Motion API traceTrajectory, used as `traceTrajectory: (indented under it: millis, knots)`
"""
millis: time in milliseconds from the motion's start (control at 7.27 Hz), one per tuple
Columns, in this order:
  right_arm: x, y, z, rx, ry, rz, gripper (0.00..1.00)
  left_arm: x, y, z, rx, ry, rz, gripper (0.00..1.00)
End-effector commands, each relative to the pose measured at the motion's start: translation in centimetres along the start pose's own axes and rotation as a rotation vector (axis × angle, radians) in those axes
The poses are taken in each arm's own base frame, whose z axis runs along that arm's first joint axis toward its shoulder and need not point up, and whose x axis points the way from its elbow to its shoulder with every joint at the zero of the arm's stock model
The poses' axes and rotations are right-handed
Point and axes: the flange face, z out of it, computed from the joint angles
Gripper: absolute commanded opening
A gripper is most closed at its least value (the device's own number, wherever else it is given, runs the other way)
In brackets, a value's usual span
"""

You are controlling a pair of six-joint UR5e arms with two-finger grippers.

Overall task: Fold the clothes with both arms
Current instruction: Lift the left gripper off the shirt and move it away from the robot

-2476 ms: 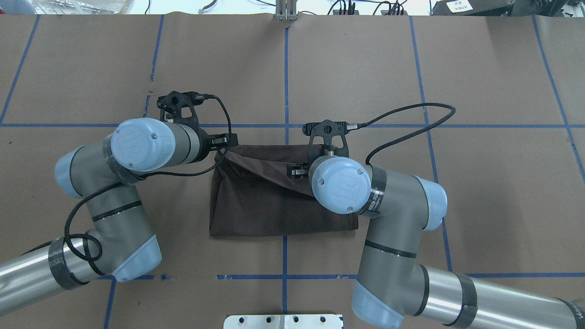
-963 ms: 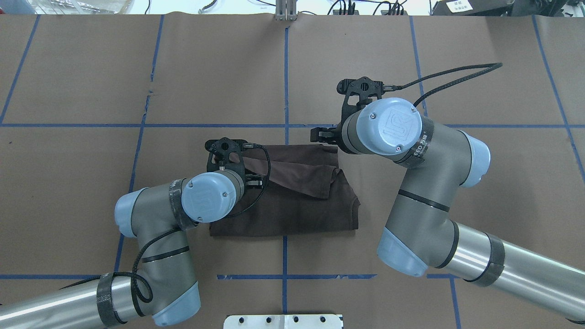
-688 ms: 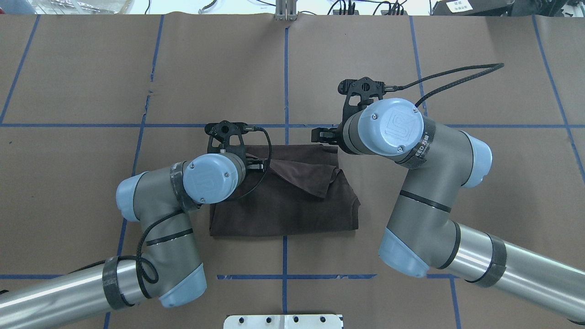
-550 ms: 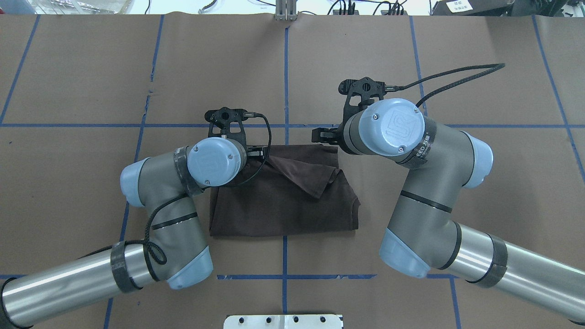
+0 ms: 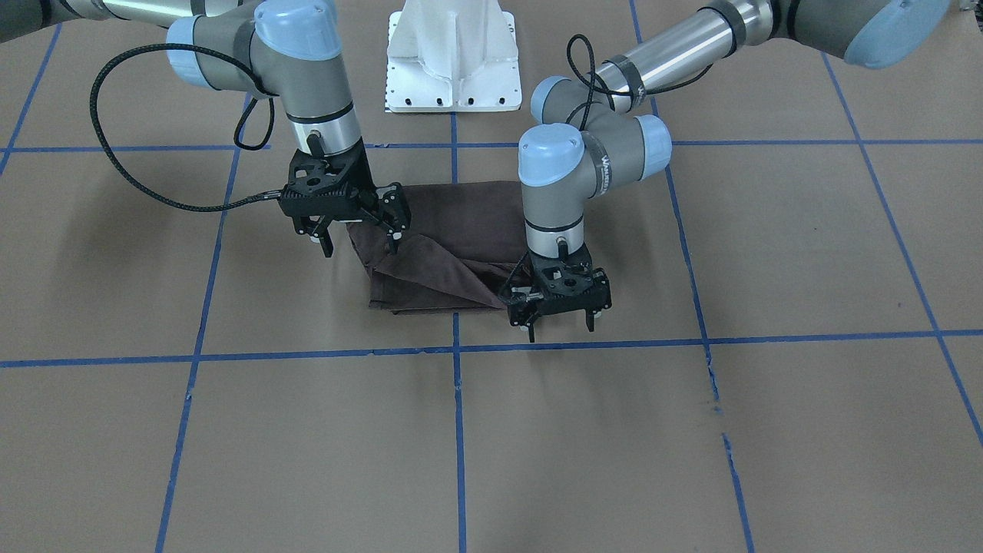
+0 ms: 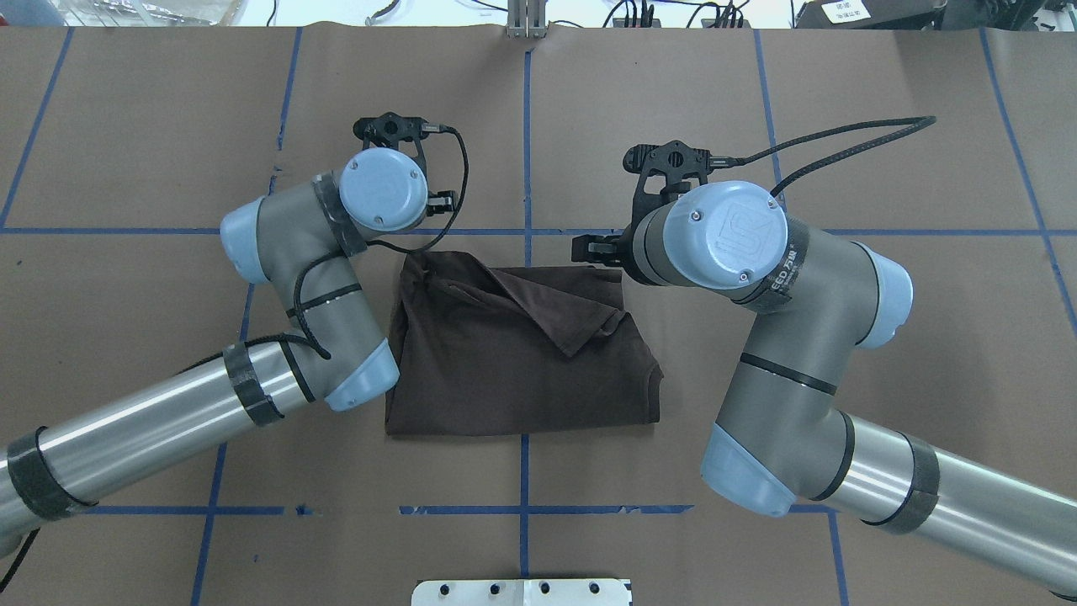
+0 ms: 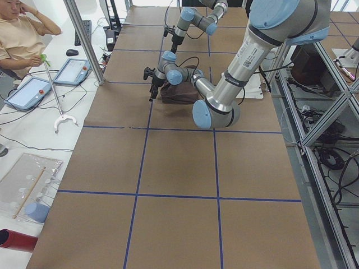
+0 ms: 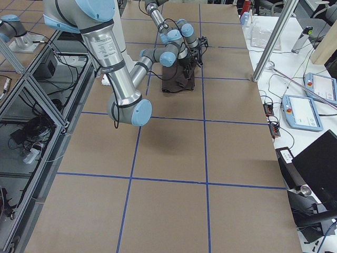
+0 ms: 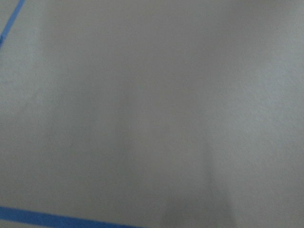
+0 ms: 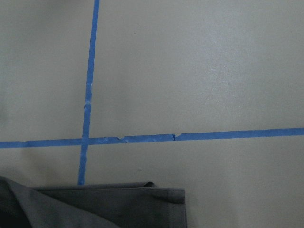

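Observation:
The dark brown T-shirt (image 6: 505,370) lies folded into a rough rectangle at the table's middle, with a triangular flap (image 6: 538,307) laid across its far half. My left gripper (image 5: 560,325) hangs open just past the shirt's far left corner, apart from the cloth. In the overhead view its wrist partly hides it. My right gripper (image 5: 359,244) stands open above the shirt's far right corner with nothing between its fingers. The right wrist view shows the shirt's hem (image 10: 118,206) at the bottom edge. The left wrist view shows only blurred table paper.
Blue tape lines (image 6: 526,151) grid the brown paper table. The white robot base (image 5: 451,54) stands at the near edge between the arms. A person (image 7: 22,33) sits beyond the far edge by tablets (image 7: 28,92). Black cables loop off both wrists.
The left arm swung away from over the shirt to beyond its far left corner, drawing the flap that way, and now stands off the cloth. The right arm has shifted a little and risen slightly.

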Motion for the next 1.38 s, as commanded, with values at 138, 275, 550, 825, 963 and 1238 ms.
traceTrajectory:
  millis: [138,275,550,825,963,1238]
  knots:
    - [-2.2,3.3,0.8,-0.001,0.007,0.077,1.0,-6.9,-6.7,-5.8,-0.032,0.168,0.202,1.0]
    - [-4.0,4.6,1.7,0.032,0.04,0.054,1.0,-8.7,-6.7,-6.2,-0.029,0.216,0.221,1.0]
    - [-8.4,6.3,2.7,0.082,0.177,-0.01,1.0,-9.5,-6.4,-6.1,-0.036,0.241,0.228,1.0]
    - [-11.6,7.6,6.7,0.127,0.309,-0.083,1.0,-9.6,-6.3,-6.0,-0.037,0.24,0.226,1.0]
    - [-12.5,7.8,8.2,0.129,0.341,-0.107,1.0,-9.7,-6.3,-5.9,-0.037,0.24,0.224,1.0]
    - [-12.8,9.6,8.6,0.104,0.358,-0.157,1.0,-9.7,-6.3,-5.9,-0.039,0.238,0.216,1.0]
